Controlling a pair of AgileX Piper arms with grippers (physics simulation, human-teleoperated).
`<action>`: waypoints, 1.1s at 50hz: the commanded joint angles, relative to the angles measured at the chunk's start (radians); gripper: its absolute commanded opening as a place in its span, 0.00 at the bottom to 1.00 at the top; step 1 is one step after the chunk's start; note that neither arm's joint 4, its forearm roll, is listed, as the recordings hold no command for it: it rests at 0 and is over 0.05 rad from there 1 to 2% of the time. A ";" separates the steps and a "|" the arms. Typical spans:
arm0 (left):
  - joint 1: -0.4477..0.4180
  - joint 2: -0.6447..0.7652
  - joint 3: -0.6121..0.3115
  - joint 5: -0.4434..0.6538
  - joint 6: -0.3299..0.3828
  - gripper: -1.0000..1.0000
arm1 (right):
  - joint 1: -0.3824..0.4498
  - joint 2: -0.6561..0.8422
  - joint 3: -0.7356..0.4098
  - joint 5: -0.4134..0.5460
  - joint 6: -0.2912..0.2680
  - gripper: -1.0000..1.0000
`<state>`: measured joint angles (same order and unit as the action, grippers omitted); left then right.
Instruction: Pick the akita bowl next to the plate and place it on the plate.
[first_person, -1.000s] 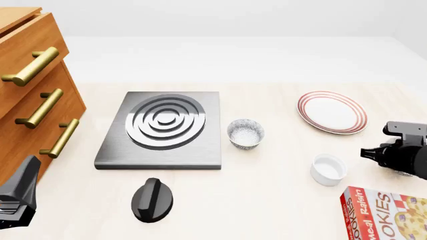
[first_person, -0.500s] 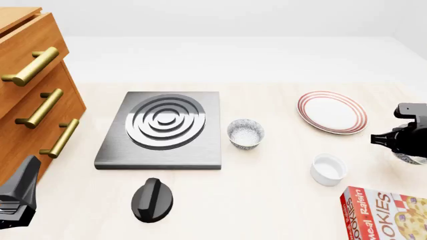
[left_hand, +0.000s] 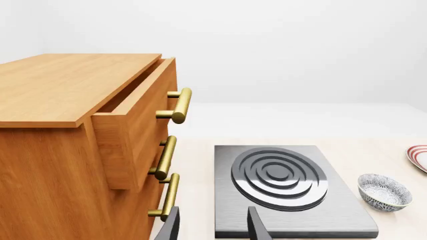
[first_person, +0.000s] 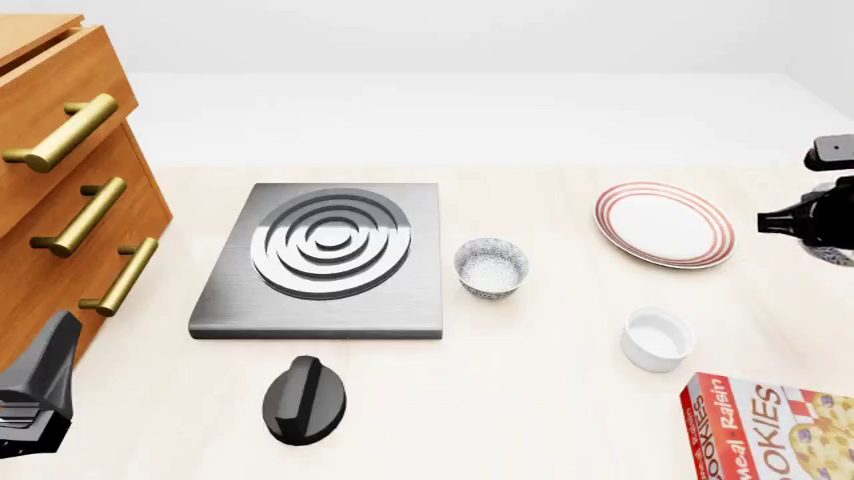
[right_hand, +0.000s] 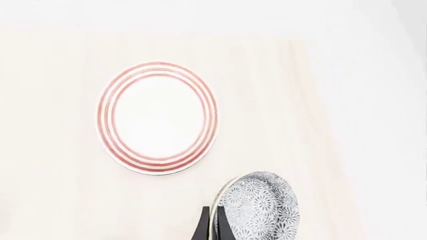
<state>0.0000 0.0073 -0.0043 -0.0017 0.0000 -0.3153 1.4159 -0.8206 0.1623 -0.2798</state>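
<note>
My right gripper (first_person: 811, 232) hangs at the table's right edge, just right of the plate (first_person: 663, 223), a white plate with thin red rings. It is shut on the rim of the akita bowl (right_hand: 261, 207), which is speckled grey and white and hangs tilted above the table beside the plate (right_hand: 159, 117). In the front view only a sliver of this bowl (first_person: 837, 254) shows under the gripper. A second speckled bowl (first_person: 491, 267) stands right of the stove plate. My left gripper (left_hand: 212, 230) is open and holds nothing, low at the near left by the drawers.
A grey stove plate with a ringed burner (first_person: 327, 255) lies mid-table, with a black knob (first_person: 304, 398) in front of it. A white ramekin (first_person: 657, 338) and a cookies box (first_person: 774, 428) sit near right. A wooden drawer cabinet (first_person: 60, 190) fills the left side.
My right gripper has carried the bowl up and away from me, from beside the ramekin to level with the plate's right side. The left arm has not moved.
</note>
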 joint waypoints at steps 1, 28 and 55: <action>0.000 0.000 0.000 0.000 0.000 1.00 | 0.033 0.003 -0.099 0.069 -0.022 0.00; 0.000 0.000 0.000 0.000 0.000 1.00 | 0.148 0.147 -0.426 0.205 -0.083 0.00; 0.000 0.000 0.000 0.000 0.000 1.00 | 0.251 0.390 -0.708 0.275 -0.107 0.00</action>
<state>0.0000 0.0073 -0.0043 -0.0017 0.0000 -0.0984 1.7250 -1.4385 0.4252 -0.3801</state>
